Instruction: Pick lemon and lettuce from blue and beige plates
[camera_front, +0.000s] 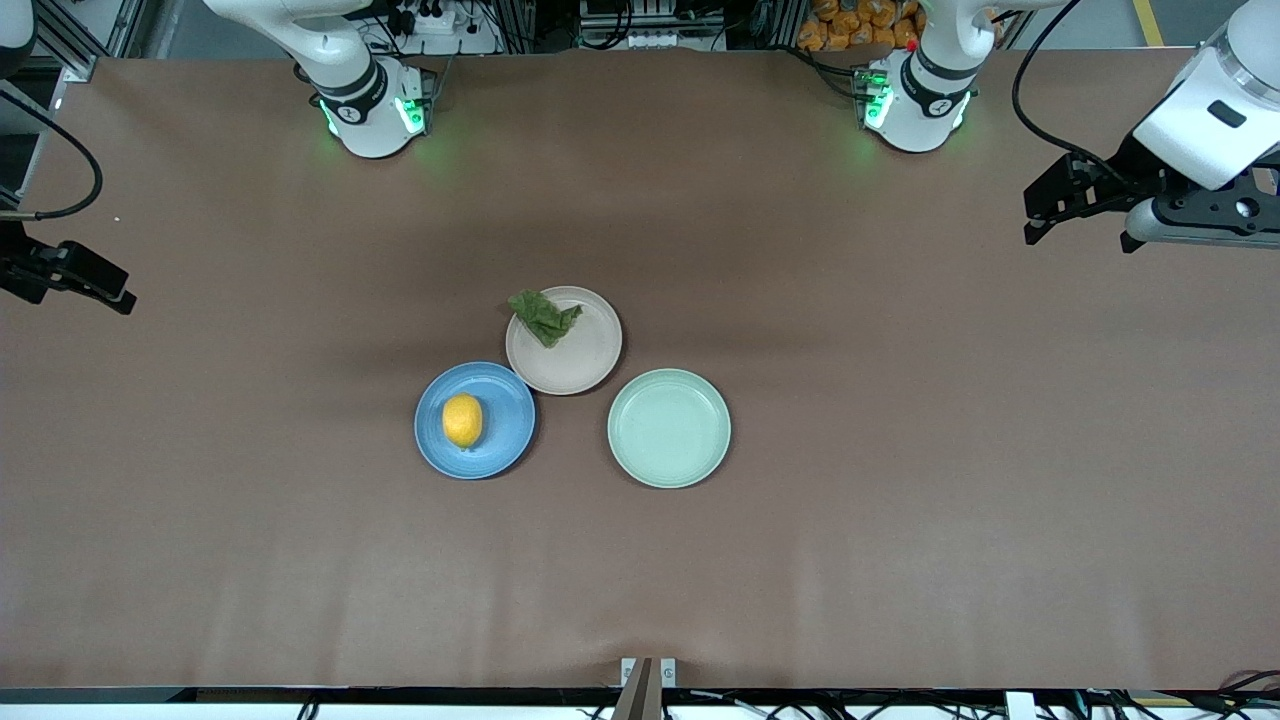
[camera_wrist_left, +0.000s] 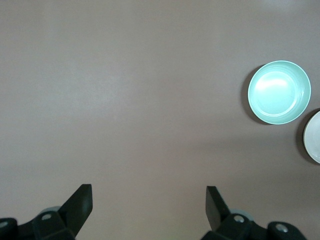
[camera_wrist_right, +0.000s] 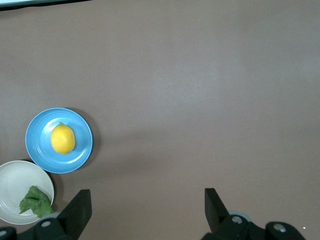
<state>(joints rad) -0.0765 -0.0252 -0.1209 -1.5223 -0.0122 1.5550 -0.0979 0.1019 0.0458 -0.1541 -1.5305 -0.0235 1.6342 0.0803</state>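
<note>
The yellow lemon (camera_front: 462, 420) lies on the blue plate (camera_front: 503, 445) near the table's middle. The green lettuce (camera_front: 545, 316) lies on the beige plate (camera_front: 580, 360), partly over its rim. The two plates touch. In the right wrist view the lemon (camera_wrist_right: 63, 138) sits on the blue plate (camera_wrist_right: 80, 157) and the lettuce (camera_wrist_right: 35, 201) on the beige plate (camera_wrist_right: 12, 182). My right gripper (camera_wrist_right: 147, 207) is open and empty, up over the right arm's end of the table (camera_front: 95, 285). My left gripper (camera_wrist_left: 148, 205) is open and empty, up over the left arm's end (camera_front: 1045, 210).
An empty mint-green plate (camera_front: 669, 428) stands beside the beige plate, toward the left arm's end; it also shows in the left wrist view (camera_wrist_left: 278, 92). The brown table (camera_front: 900, 500) carries nothing else. The arms' bases stand along its edge farthest from the front camera.
</note>
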